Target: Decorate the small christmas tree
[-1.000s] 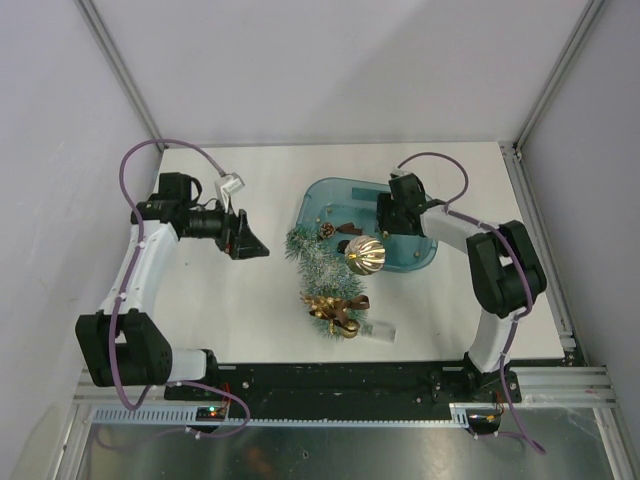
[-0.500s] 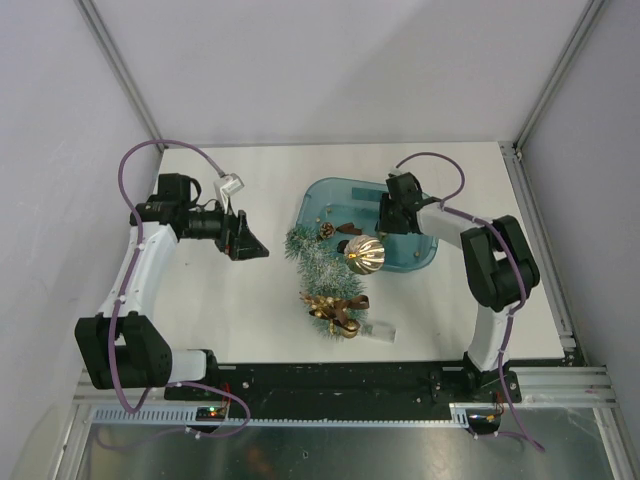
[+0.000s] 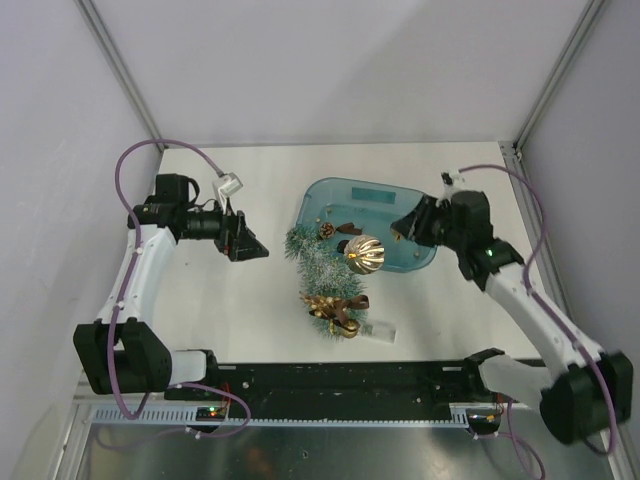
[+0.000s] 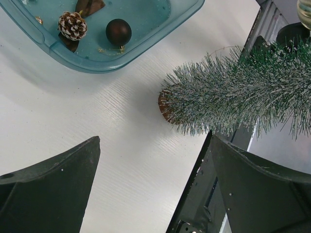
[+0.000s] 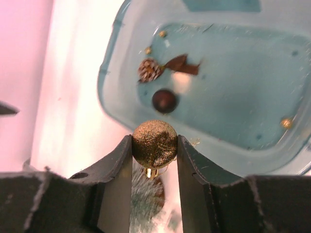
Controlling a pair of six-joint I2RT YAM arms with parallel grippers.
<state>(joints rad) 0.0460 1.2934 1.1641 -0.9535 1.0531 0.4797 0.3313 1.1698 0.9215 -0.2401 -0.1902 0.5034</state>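
The white table (image 3: pixel 240 310) carries everything. The two arms reach in from its near edge. Toward the back, right of centre, sits a teal tub (image 3: pixel 325 195).

The small christmas tree (image 3: pixel 318 268) stands upright on the table just in front of the tub's left corner. Its round wood base (image 4: pixel 164 107) rests flat on the table. Its tip points up.

A large ribbed gold bauble (image 3: pixel 365 253) hangs on the tree. A gold-and-brown bow (image 3: pixel 335 308) sits on the branches near the tip.

The left gripper (image 3: pixel 248 243) hovers over bare table to the left of the tree. Its jaws are spread wide with nothing between them.

The right gripper (image 3: pixel 404 226) is over the right part of the tub. Its jaws are clamped on a gold glitter ball (image 5: pixel 155 143), one finger (image 5: pixel 116 170) pressing each side.

Inside the tub lie a frosted pinecone (image 5: pixel 148 69), a dark brown ball (image 5: pixel 164 100) and a brown leaf-like piece (image 5: pixel 182 63). A few tiny gold specks are scattered there too, too small to make out.
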